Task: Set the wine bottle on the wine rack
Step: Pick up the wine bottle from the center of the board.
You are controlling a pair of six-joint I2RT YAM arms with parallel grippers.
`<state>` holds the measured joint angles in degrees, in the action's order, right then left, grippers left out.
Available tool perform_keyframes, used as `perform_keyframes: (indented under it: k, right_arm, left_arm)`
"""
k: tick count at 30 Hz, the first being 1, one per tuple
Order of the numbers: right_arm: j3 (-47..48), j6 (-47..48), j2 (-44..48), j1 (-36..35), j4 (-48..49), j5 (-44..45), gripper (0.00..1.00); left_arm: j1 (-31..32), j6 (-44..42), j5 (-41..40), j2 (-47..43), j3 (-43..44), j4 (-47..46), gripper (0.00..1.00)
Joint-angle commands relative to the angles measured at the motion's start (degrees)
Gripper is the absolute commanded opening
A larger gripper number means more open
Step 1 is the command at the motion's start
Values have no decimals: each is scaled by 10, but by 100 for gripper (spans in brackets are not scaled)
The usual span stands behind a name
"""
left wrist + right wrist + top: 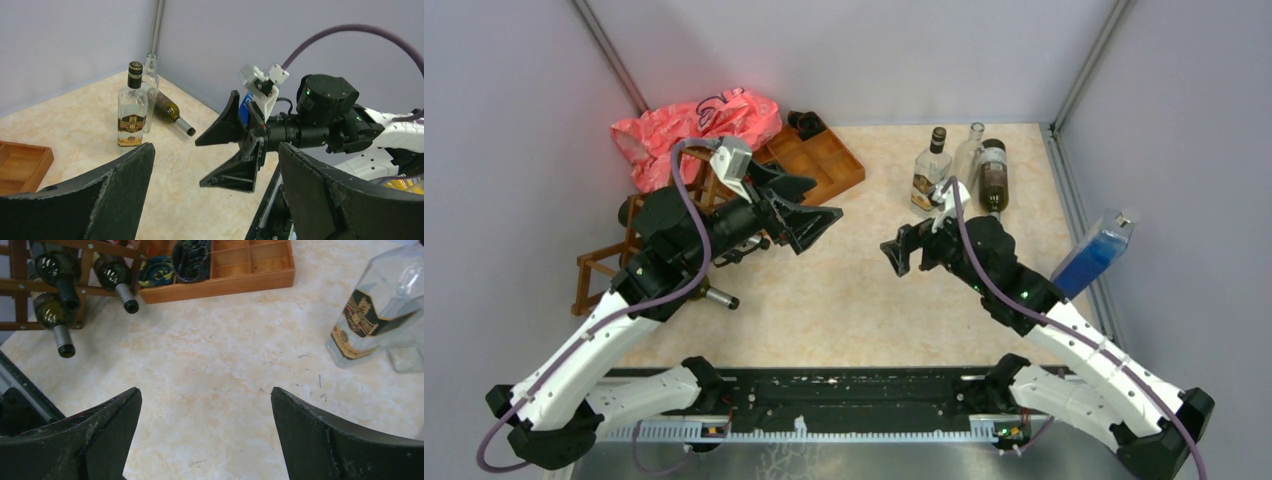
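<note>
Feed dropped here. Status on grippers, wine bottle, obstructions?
Both open, empty: left gripper, right gripper. The wine bottle lying on table, far right; labelled spirit bottle standing close beside it; left arm over wine rack.

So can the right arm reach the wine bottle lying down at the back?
Probably yes. The wine bottle lies close behind the open, empty right hand, with nothing on top of it. Two standing bottles crowd one side, so the hand could bump them.
</note>
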<state>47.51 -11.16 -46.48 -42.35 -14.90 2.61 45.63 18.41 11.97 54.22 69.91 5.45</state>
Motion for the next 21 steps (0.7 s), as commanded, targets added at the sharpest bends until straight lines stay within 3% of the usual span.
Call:
perform_keyframes:
  k: [1, 7, 15, 17, 21]
  right_arm:
    - [10, -18, 18, 40, 15, 28, 98]
    - [22, -22, -4, 134, 34, -24, 98]
    - [16, -56, -32, 270, 87, -139, 96]
    - [1, -68, -34, 290, 101, -158, 96]
    - [-36, -85, -32, 308, 115, -180, 92]
  left_arm:
    - [0, 10, 0, -32, -21, -36, 99]
    - [1, 16, -26, -58, -46, -34, 98]
    - [-1, -16, -20, -25, -57, -29, 98]
    - [-5, -22, 0, 3, -66, -48, 98]
    - [-18, -40, 45, 85, -115, -172, 98]
